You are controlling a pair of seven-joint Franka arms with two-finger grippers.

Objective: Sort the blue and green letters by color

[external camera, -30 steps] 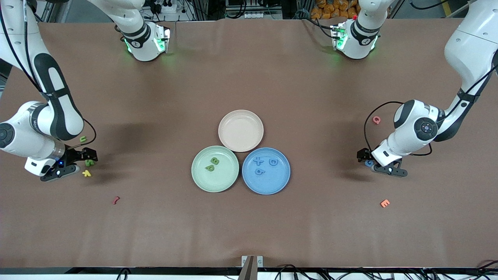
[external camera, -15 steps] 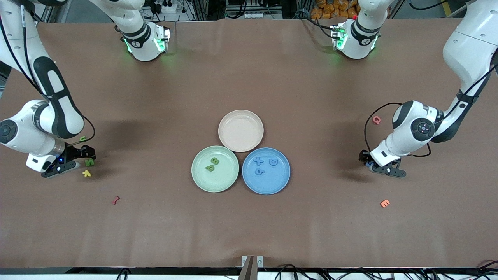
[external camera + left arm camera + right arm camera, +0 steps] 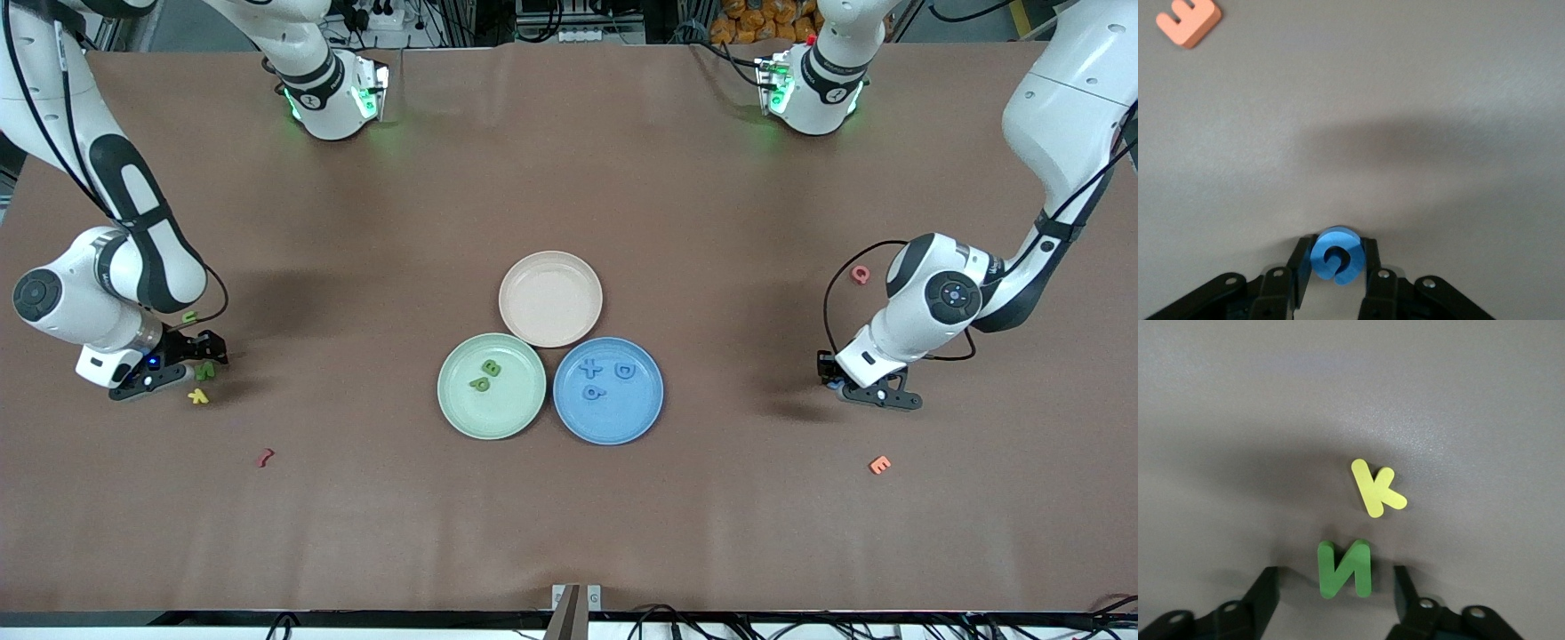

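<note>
My left gripper [image 3: 834, 380] [image 3: 1336, 248] is down at the table near the left arm's end, shut on a round mid-blue letter [image 3: 1336, 256] pinched between both fingers. At the right arm's end, my right gripper [image 3: 197, 365] [image 3: 1335, 573] is open and straddles a green N [image 3: 1345, 569] [image 3: 206, 367] with a gap on each side. A green U [image 3: 189, 316] lies just farther from the front camera, partly under the arm. The green plate [image 3: 462, 411] holds two green letters [image 3: 485, 375]. The blue plate [image 3: 624, 423] holds three blue letters [image 3: 608, 377].
A yellow letter [image 3: 198, 396] [image 3: 1377, 488] lies close beside the green N. A dark red letter [image 3: 264, 458] lies nearer the front camera. A pink letter [image 3: 860, 275] and an orange E [image 3: 879, 464] [image 3: 1189, 19] lie by the left arm. An empty beige plate [image 3: 550, 299] touches both coloured plates.
The left gripper's fingers have shut on the blue letter. The right gripper's fingers have drawn closer around the green N. Both arms shifted slightly.
</note>
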